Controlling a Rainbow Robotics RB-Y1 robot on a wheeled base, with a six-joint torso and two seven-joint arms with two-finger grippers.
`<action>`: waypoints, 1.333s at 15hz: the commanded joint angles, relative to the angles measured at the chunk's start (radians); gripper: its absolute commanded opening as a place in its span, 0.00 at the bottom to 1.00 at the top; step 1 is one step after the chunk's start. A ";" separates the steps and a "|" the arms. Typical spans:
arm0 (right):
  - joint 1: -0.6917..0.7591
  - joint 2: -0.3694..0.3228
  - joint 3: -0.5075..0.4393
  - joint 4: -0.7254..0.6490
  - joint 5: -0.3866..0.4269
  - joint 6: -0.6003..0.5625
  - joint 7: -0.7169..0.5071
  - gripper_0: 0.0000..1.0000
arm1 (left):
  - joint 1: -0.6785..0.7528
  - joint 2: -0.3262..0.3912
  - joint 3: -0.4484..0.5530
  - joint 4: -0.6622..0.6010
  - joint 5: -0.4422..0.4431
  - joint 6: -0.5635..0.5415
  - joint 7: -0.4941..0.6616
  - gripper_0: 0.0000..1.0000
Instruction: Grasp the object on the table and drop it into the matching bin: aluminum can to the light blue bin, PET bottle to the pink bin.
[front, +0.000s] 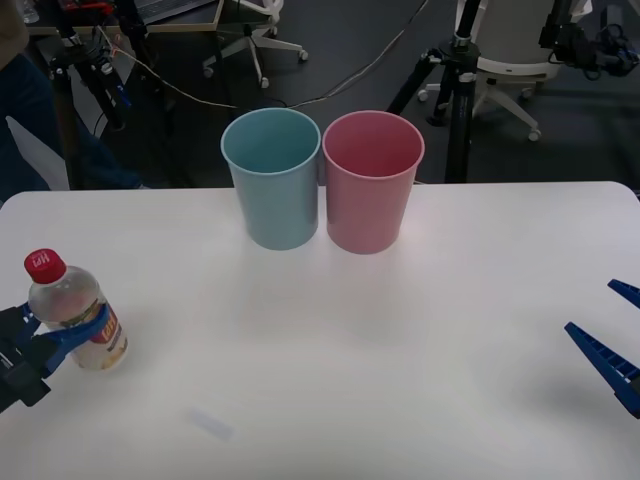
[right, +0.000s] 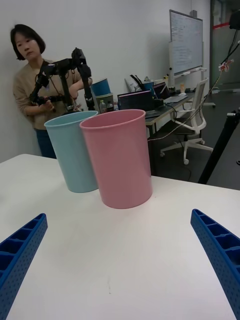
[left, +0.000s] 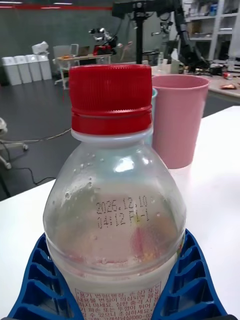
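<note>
The PET bottle (front: 75, 310), clear with a red cap and a red-and-yellow label, is held in the air above the left edge of the white table (front: 350, 390). My left gripper (front: 62, 333) is shut on its body, a blue finger pressed against each side (left: 35, 280). In the left wrist view the bottle (left: 115, 210) is up close, with the pink bin (left: 181, 120) behind it. The light blue bin (front: 272, 178) and pink bin (front: 372, 182) stand side by side at the table's far middle. My right gripper (front: 612, 335) is open at the right edge, high over the table, facing both bins (right: 120, 157).
The table's far edge runs just behind the bins. Beyond it stand camera tripods (front: 455, 80) and office chairs (front: 505, 60). White tabletop stretches between the bottle and the bins and across to the right gripper.
</note>
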 joint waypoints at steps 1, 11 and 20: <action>0.000 0.000 0.000 0.000 0.000 0.000 0.000 1.00 | 0.028 0.044 -0.021 -0.080 0.054 -0.020 0.007 0.00; 0.000 0.000 0.000 0.000 0.000 0.000 0.000 1.00 | -0.116 0.266 -0.101 -0.288 0.080 0.005 0.334 0.00; 0.000 0.000 0.000 0.000 0.000 0.000 0.000 1.00 | -0.532 0.283 -0.355 -0.254 -0.062 0.123 0.616 0.00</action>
